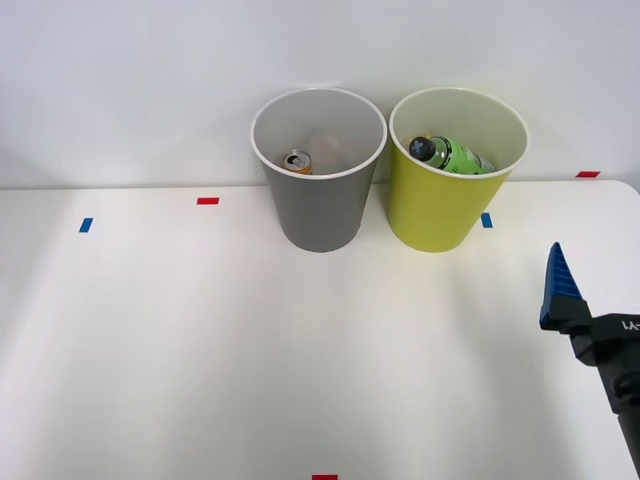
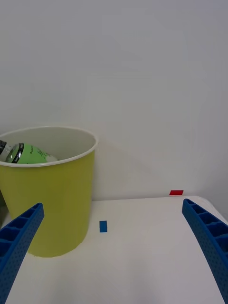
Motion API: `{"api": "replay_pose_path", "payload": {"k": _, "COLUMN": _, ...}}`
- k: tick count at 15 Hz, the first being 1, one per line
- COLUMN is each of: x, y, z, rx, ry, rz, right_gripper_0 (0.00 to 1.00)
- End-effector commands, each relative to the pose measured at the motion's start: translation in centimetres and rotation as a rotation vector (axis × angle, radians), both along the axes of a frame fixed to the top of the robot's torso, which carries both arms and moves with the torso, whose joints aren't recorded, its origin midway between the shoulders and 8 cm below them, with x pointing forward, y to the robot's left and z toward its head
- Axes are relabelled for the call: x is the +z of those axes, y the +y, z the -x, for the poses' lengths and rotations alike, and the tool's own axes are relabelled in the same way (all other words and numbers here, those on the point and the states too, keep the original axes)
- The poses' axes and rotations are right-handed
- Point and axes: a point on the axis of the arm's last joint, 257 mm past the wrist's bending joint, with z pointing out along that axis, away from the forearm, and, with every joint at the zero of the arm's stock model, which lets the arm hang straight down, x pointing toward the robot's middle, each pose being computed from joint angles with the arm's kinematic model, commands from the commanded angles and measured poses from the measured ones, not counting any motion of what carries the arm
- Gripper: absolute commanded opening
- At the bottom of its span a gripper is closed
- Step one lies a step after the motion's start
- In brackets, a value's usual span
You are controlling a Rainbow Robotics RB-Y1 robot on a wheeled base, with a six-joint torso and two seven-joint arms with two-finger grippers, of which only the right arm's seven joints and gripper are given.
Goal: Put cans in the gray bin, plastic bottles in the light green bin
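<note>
End effector: the right end effector (image 2: pixel 114 256) hovers over the near right part of the worktop (image 1: pixel 250 350), its blue ribbed fingers (image 2: pixel 209 242) spread wide apart, holding and touching nothing
Can: the can (image 1: pixel 297 161) lies inside the gray bin (image 1: pixel 318 215), silver top showing, against the bin's left inner wall
Bottle: the green-labelled bottle (image 1: pixel 452 155) lies tilted inside the light green bin (image 1: pixel 435 215), black cap toward the left
Bins: both stand upright at the far edge of the worktop, just beside each other, gray on the left, light green on the right
Around: small blue tape mark (image 2: pixel 103 226) just right of the light green bin, red tape mark (image 2: pixel 176 192) at the far right; white wall (image 1: pixel 150 80) behind
In the way: open worktop lies between the fingers and the light green bin
</note>
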Motion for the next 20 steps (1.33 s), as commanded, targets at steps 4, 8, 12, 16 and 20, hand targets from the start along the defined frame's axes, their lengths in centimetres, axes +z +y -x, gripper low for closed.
{"api": "replay_pose_path", "payload": {"k": 4, "x": -4.8, "y": 0.6, "z": -1.2, "rx": -0.057, "ry": 0.042, "rz": 0.118, "right_gripper_0": 1.00}}
{"api": "replay_pose_path", "payload": {"k": 8, "x": -8.7, "y": 1.6, "z": -0.5, "rx": -0.042, "ry": 0.032, "rz": 0.139, "right_gripper_0": 1.00}}
{"api": "replay_pose_path", "payload": {"k": 12, "x": -11.7, "y": 3.0, "z": 1.7, "rx": 0.022, "ry": 0.056, "rz": 0.155, "right_gripper_0": 1.00}}
{"api": "replay_pose_path", "payload": {"k": 16, "x": -13.1, "y": 5.0, "z": 3.7, "rx": 0.110, "ry": 0.011, "rz": 0.221, "right_gripper_0": 1.00}}
{"api": "replay_pose_path", "payload": {"k": 20, "x": -15.3, "y": 6.8, "z": 4.6, "rx": 0.150, "ry": 0.031, "rz": 0.243, "right_gripper_0": 1.00}}
